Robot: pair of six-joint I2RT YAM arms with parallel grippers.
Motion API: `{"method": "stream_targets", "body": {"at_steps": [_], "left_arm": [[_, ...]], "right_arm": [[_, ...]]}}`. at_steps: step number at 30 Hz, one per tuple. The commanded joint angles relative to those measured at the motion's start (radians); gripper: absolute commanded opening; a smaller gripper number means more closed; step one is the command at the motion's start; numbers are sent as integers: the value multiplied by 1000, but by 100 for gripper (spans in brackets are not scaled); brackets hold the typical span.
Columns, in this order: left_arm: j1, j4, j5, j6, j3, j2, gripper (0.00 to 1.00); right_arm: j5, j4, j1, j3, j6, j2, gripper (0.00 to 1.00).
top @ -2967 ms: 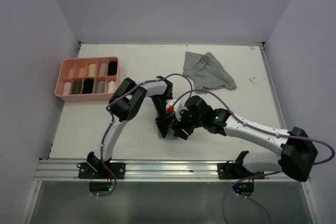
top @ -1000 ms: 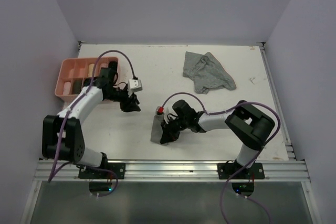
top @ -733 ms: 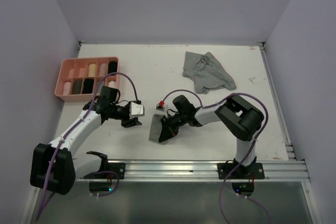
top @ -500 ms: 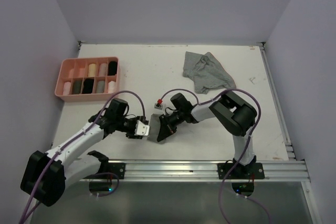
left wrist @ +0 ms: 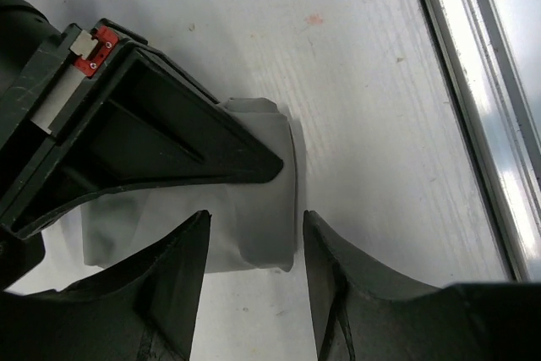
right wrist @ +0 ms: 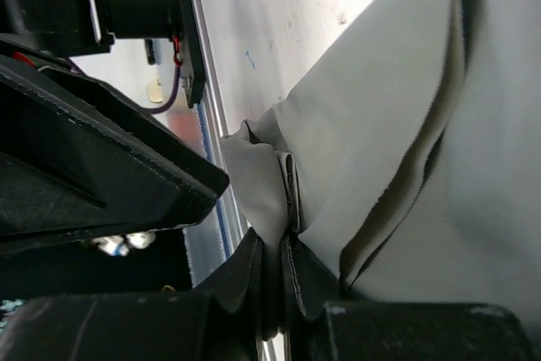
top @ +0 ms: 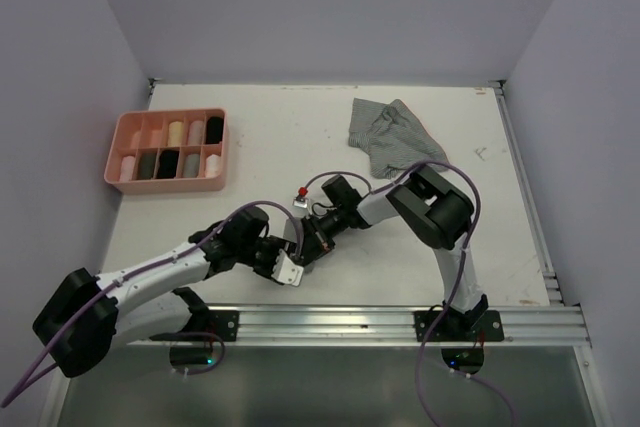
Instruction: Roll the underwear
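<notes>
Right gripper point(right wrist: 277, 258) is pinching a fold of the light grey underwear point(left wrist: 247, 227); left gripper point(left wrist: 255, 221) is right beside it, jaws apart, straddling the underwear's edge on the worktop point(left wrist: 363, 82).

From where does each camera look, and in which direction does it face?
Top external: above and behind the bases, facing down onto the table; left arm and right arm show whole.
Left wrist: on the left arm, looking past its open left hand at the grey underwear; two own fingers show.
Right wrist: on the right arm, looking along the right hand, shut on a fold of that underwear; own fingers show.
Shared: both wrist views show the underwear and the opposite hand.
</notes>
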Motion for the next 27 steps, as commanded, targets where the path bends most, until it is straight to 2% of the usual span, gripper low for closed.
{"method": "stream_targets", "body": {"at_steps": [1,8,11,14,15,16,17,18,19,20,23,27], "left_arm": [[-27,90,-80,-38,-12,23,52],[-70,130,-178,-59,-22,110,52],[-86,123,-201,-61,-18,149,49],[-93,81,-195,-72,25,201,36],[-96,37,-188,-72,42,219,22],[-96,12,-181,-73,59,257,15],[-96,-17,-172,-70,89,276,10],[-96,-66,-157,-67,100,288,2],[-96,-84,-149,-66,108,302,0],[-96,-101,-142,-64,122,307,0],[-96,-178,-105,-64,151,339,0],[-96,-252,-69,-66,172,374,0]], "right_arm": [[156,-63,-9,-14,5,93,0],[113,-47,-20,1,46,143,0],[104,-40,-26,0,60,157,0],[104,-44,-29,0,65,163,0],[104,-52,-29,1,59,160,0],[105,-52,-31,0,59,156,0],[126,-58,-32,3,50,137,9],[131,-94,-41,6,39,127,12],[137,-104,-46,12,34,114,17],[149,-118,-55,16,20,90,30],[179,-173,-104,33,-4,51,43],[223,-297,-181,75,-47,-39,51]]}}
